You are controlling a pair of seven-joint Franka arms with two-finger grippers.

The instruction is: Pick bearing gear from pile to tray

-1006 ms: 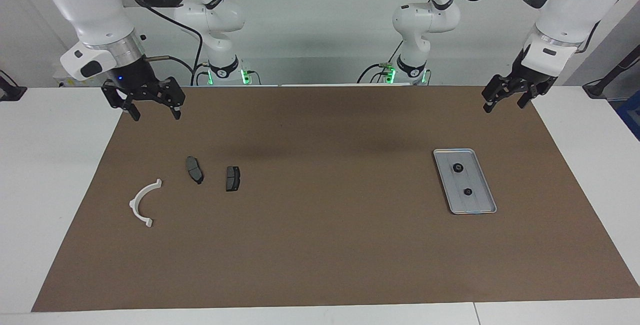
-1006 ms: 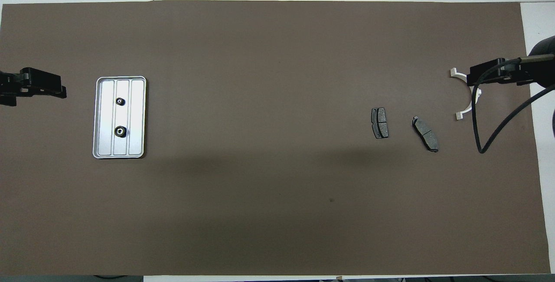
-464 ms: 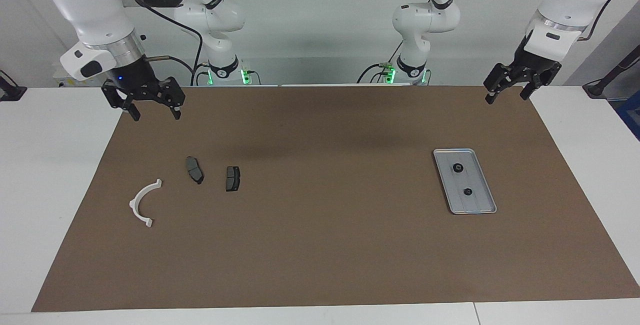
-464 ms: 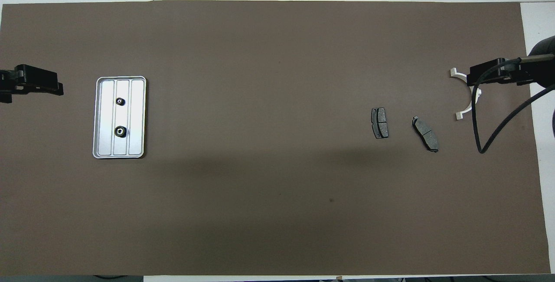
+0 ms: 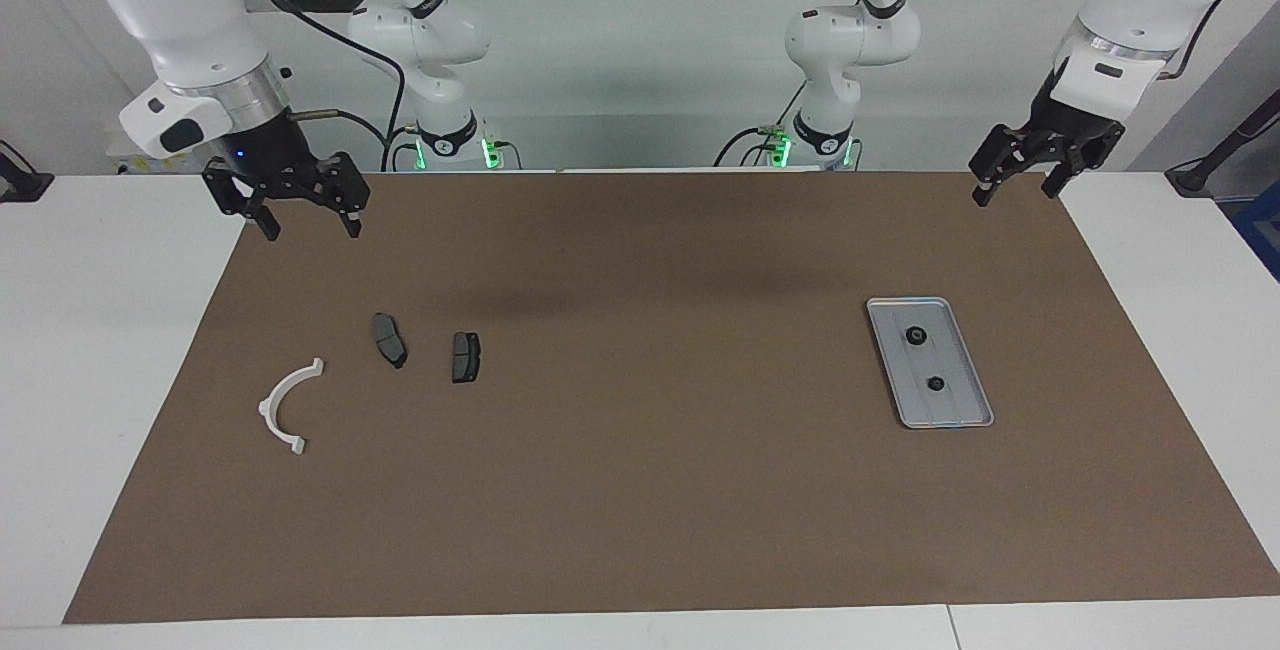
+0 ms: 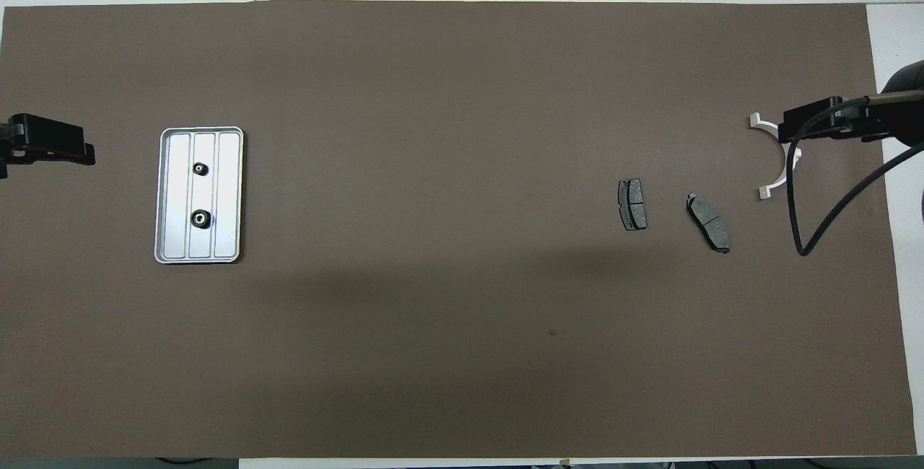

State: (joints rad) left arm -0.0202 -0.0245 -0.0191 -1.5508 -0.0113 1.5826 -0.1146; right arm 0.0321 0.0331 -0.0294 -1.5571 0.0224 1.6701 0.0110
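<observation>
Bearing gears, two small black round ones [image 5: 915, 335] [image 5: 936, 383], lie apart inside the silver-grey tray [image 5: 968, 404] toward the left arm's end of the tabletop [image 5: 640, 490]. Toward the right arm's end sit two dark grey brake pads [image 5: 389, 340] [image 5: 465, 357] and, beside them, a white half-ring bracket [image 5: 283, 408]. The left end effector [image 5: 1015, 188] hangs in the air over the brown mat's edge, fingers spread wide, holding nothing. The right end effector [image 5: 305, 220] hangs over the mat's edge near the pads, fingers likewise wide and empty. Both arms are bent, wrists pointing down, well clear of every part.
</observation>
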